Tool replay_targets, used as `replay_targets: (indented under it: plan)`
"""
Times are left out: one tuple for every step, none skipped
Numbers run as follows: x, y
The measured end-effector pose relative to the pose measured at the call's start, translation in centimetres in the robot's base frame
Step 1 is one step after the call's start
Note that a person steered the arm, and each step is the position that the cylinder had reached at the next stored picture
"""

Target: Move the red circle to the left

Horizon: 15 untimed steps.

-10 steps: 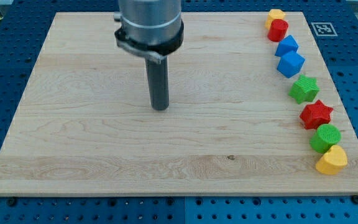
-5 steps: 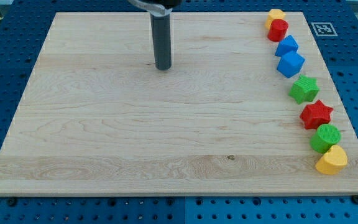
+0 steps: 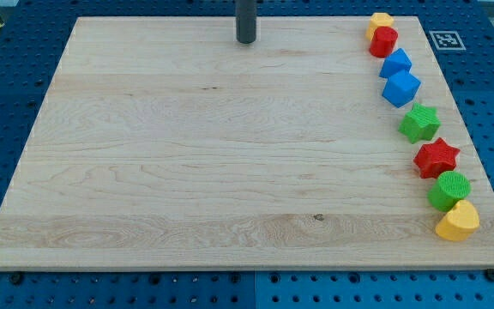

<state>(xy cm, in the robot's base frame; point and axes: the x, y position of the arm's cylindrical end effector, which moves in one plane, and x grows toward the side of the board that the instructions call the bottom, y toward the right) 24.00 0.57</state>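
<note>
Progress is nil: the red circle [image 3: 383,41] sits at the view's top right, touching the yellow block [image 3: 380,21] (shape unclear). My tip [image 3: 246,39] stands well to its left; no pincer exists, so the whole push remains.

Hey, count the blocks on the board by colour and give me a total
Yellow: 2, hexagon and heart
Red: 2, circle and star
Blue: 2, upper and lower
Green: 2, star and circle
Total: 8
</note>
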Motion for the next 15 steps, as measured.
replay_targets:
  plan:
    - [-2.8,5.2]
    - [-4.8,10.2]
    - [-4.7,10.1]
    - [-4.9,10.7]
    - [-4.9,11.4]
    - [-4.9,14.0]
    - [-4.8,16.6]
    - [-4.8,19.3]
    - [-4.8,23.9]
    - [-4.6,27.9]
    - [-0.6,27.9]
    - [4.4,27.1]
    - [4.5,27.1]
    - [3.4,26.5]
    - [2.7,26.0]
